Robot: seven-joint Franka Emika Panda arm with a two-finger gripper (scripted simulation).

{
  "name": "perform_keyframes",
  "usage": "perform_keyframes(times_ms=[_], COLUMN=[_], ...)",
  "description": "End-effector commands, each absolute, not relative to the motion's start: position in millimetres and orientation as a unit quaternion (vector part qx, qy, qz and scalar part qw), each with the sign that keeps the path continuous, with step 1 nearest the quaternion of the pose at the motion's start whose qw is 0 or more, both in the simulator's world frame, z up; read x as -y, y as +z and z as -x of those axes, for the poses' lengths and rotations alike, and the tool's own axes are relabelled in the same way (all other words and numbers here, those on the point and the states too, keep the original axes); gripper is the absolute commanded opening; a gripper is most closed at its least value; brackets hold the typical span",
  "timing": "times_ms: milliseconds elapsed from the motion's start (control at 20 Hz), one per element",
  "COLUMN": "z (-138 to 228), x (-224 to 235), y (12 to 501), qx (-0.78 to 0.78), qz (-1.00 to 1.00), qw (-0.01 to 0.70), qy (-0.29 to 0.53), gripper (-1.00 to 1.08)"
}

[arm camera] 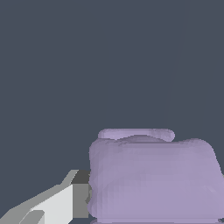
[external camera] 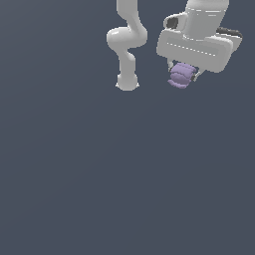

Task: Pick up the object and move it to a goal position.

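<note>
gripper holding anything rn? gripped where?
Yes: the gripper is shut on the lavender blob, which hangs under the white hand. One finger presses against its side in the wrist view; the opposite finger is out of frame.

A: How much of the gripper (external camera: 183,74) shows in the exterior view?

B: Little. Its white body covers the fingers' upper parts, and the lavender object (external camera: 181,74) hides the gap between them. The arm above is cut by the top edge.

A: And the wrist view?

B: The object (arm camera: 153,179) runs off the lower edge and right edge. One finger (arm camera: 65,203) shows beside it, cropped at the corner; the other is out of sight behind it.
</note>
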State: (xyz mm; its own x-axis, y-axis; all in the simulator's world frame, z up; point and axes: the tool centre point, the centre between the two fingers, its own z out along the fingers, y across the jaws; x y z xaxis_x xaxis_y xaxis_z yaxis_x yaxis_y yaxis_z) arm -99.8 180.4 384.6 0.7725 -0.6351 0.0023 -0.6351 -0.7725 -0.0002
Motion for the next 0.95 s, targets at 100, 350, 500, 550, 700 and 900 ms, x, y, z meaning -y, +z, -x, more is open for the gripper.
perform_keyframes(times_ms=[100,350,500,550,700,900], z=[100.9,100.6,100.1,99.9,99.5,99.2], x=[-193.0,-203.0,-206.8,-207.8,-210.0,-211.0], y=[422.1,450.4,461.4,464.1,469.9,472.6], qx=[0.337,0.337,0.337,0.337,0.337,0.337], qz=[-0.941,-0.941,-0.941,-0.941,-0.941,-0.941], qw=[0.001,0.0,0.0,0.0,0.0,0.0], qy=[0.001,0.0,0.0,0.0,0.0,0.0], gripper=[-1.0,-1.0,-1.0,-1.0,-1.0,-1.0])
